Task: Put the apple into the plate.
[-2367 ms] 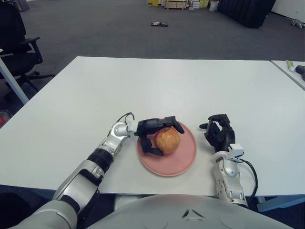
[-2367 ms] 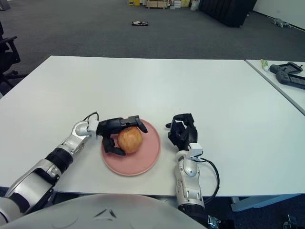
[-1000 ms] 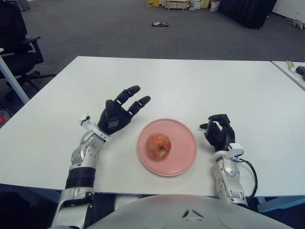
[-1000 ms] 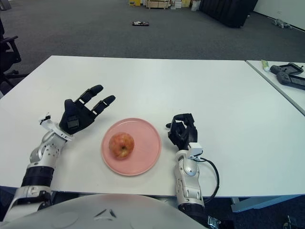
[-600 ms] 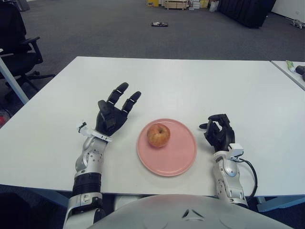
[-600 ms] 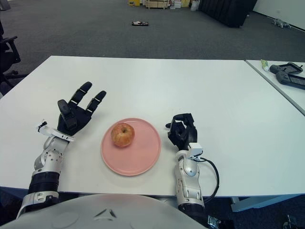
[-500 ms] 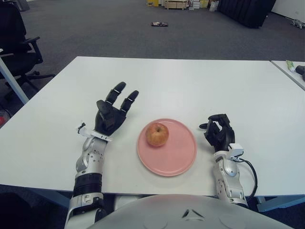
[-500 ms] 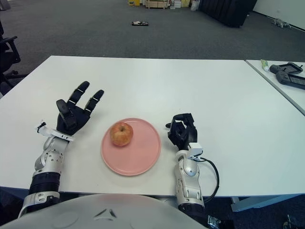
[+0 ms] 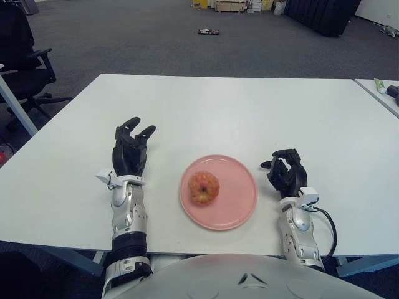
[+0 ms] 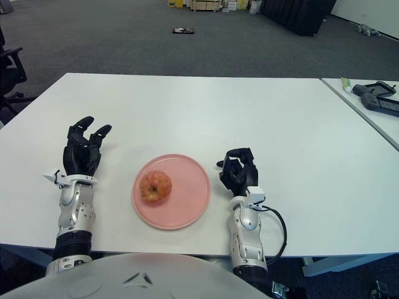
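A red-yellow apple lies on the pink plate, left of the plate's middle, with nothing touching it. My left hand stands upright to the left of the plate, a hand's width away, fingers relaxed and slightly bent, holding nothing. My right hand shows just right of the plate's rim, fingers curled, holding nothing.
The white table stretches far ahead of the plate. A second table with dark devices stands at the right edge. An office chair is off the table's left side.
My left hand let go of the apple, pulled back to the left and turned upright, its spread fingers now partly bent. The apple rolled a little on the plate. The right hand stayed still.
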You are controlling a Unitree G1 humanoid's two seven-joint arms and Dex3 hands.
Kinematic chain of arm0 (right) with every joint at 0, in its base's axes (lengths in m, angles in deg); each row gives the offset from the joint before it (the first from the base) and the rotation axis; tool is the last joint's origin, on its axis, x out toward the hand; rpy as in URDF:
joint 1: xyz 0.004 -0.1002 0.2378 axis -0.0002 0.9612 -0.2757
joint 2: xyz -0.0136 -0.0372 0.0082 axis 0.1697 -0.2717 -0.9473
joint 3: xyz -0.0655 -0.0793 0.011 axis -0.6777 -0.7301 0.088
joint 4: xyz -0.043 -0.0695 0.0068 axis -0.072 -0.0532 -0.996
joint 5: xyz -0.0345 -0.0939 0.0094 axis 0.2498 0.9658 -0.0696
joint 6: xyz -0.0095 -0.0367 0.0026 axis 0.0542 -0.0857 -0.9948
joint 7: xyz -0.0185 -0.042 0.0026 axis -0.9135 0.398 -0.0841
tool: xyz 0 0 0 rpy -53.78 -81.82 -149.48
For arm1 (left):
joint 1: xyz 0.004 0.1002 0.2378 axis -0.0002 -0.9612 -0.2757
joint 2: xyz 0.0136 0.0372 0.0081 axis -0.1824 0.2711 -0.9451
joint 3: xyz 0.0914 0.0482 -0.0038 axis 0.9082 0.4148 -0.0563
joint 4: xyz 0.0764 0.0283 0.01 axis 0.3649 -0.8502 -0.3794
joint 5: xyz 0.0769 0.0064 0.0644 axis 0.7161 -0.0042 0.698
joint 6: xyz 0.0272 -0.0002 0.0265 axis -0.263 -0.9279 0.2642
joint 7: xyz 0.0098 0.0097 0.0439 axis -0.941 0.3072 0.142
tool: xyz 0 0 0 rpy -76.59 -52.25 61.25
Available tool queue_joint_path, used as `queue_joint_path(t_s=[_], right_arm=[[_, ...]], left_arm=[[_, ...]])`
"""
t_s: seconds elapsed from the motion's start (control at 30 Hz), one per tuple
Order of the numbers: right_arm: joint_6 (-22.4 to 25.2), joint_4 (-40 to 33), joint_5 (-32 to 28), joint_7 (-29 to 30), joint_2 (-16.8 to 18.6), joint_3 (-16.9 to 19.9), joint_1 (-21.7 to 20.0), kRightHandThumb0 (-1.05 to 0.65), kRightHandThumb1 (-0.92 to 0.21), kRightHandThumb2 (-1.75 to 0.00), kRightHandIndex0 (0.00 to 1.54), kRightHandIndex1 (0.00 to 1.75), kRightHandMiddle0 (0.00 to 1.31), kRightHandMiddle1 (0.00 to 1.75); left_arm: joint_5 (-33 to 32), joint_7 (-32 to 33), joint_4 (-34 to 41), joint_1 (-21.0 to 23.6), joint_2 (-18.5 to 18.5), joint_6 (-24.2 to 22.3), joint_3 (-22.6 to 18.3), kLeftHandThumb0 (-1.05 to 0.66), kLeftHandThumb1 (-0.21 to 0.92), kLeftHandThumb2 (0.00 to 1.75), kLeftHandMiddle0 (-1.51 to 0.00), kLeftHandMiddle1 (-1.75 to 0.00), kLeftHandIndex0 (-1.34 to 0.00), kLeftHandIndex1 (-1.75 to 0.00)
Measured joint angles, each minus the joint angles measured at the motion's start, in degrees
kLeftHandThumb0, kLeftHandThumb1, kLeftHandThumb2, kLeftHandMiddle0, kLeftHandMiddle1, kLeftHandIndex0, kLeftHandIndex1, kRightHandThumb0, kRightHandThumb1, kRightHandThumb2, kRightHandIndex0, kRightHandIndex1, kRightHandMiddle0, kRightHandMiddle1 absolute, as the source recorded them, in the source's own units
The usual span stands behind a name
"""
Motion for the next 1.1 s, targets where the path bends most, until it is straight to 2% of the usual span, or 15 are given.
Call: queue_joint_path(t_s=[0.07, 0.13, 0.4, 0.47, 0.57, 0.93, 1.1], right_arm=[[0.0, 0.0, 0.0, 0.0, 0.0, 0.0, 0.0, -0.38, -0.70, -0.84, 0.56, 1.44, 0.33, 1.75], [-0.1, 0.1, 0.0, 0.0, 0.0, 0.0, 0.0, -0.38, -0.70, -0.84, 0.57, 1.44, 0.33, 1.75], [-0.3, 0.2, 0.0, 0.0, 0.0, 0.0, -0.1, -0.38, -0.69, -0.84, 0.57, 1.44, 0.33, 1.75], [-0.2, 0.2, 0.1, 0.2, 0.0, 0.0, -0.1, -0.38, -0.70, -0.84, 0.56, 1.44, 0.33, 1.75], [-0.2, 0.2, 0.1, 0.2, 0.0, 0.0, -0.1, -0.38, -0.70, -0.83, 0.56, 1.44, 0.33, 1.75], [-0.4, 0.3, 0.0, 0.2, 0.0, 0.1, -0.2, -0.38, -0.70, -0.83, 0.57, 1.43, 0.33, 1.75], [-0.4, 0.4, 0.1, 0.2, 0.0, 0.1, -0.2, -0.38, -0.69, -0.85, 0.58, 1.43, 0.34, 1.75]], left_arm=[[1.7, 1.6, -1.0, 0.0, 0.0, 1.0, 0.3, -0.48, 0.77, 0.94, -0.38, -1.64, -0.35, -1.74], [2.9, 2.7, -1.8, 0.0, -0.1, 1.7, 0.7, -0.44, 0.71, 0.92, -0.38, -1.68, -0.35, -1.74], [5.8, 4.5, -3.8, -0.2, -0.4, 2.4, 2.8, -0.39, 0.67, 0.89, -0.40, -1.74, -0.35, -1.75], [5.8, 4.5, -4.3, -0.3, -0.4, 2.6, 3.2, -0.16, 0.56, 0.96, -0.48, -1.56, -0.39, -1.75], [5.8, 4.4, -4.7, -0.5, -0.4, 2.8, 4.0, -0.06, 0.51, 1.01, -0.53, -1.47, -0.41, -1.75], [8.8, 4.8, -5.2, -2.5, -1.3, 1.9, 6.9, -0.01, 0.51, 0.99, -0.58, -1.40, -0.38, -1.75], [10.7, 5.3, -4.9, -3.3, -2.1, 1.2, 8.2, -0.01, 0.44, 1.07, -0.63, -1.41, -0.40, -1.75]])
